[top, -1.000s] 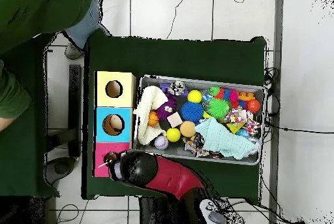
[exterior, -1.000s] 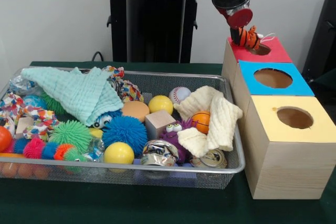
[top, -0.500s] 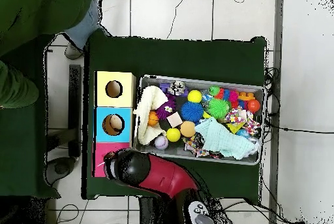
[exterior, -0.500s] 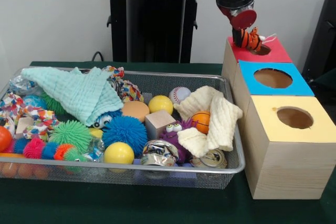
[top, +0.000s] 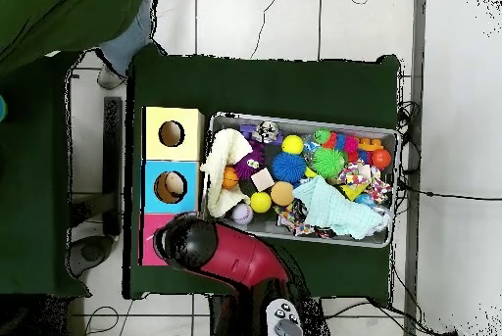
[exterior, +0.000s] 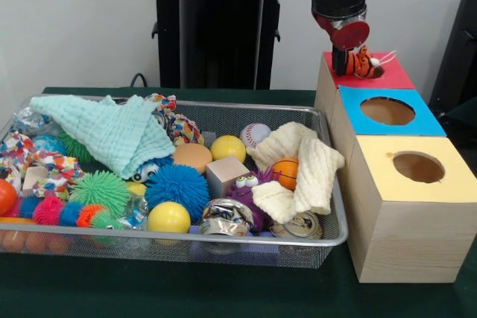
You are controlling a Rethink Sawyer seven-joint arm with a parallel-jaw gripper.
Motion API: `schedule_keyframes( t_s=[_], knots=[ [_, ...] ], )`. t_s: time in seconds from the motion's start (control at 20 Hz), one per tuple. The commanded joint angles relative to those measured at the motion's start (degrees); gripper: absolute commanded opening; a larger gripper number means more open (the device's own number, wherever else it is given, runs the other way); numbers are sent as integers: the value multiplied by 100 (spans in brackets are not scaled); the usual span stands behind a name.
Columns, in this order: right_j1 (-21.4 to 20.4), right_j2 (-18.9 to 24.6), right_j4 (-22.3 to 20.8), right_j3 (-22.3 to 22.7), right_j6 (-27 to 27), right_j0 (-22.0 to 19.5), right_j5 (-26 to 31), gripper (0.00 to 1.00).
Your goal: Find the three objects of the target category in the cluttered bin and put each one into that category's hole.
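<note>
over the red-topped box (exterior: 387,74), the gripper (exterior: 350,57) is clamped on a small orange, black-striped tiger (exterior: 363,64), just above the hole; no readable writing shows; the wire basket (exterior: 332,237) lies beside the boxes, full of toys.

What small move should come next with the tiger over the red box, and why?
Probably keep hold and shift the tiger a little further over the hole. The claw holds the orange striped tiger right at the red-topped box, where the toy covers the hole, but it doesn't seem quite placed to drop in yet. The overhead view hides this under the arm.
</note>
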Motion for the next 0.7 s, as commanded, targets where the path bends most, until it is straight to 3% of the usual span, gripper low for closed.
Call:
schedule_keyframes(
  t_s=[0.05, 0.7],
  knots=[
    [264, -245, 510, -722, 1303, -6, -488, 0],
    [376, -647, 577, -923, 1199, 301, -333, 0]
  ],
)
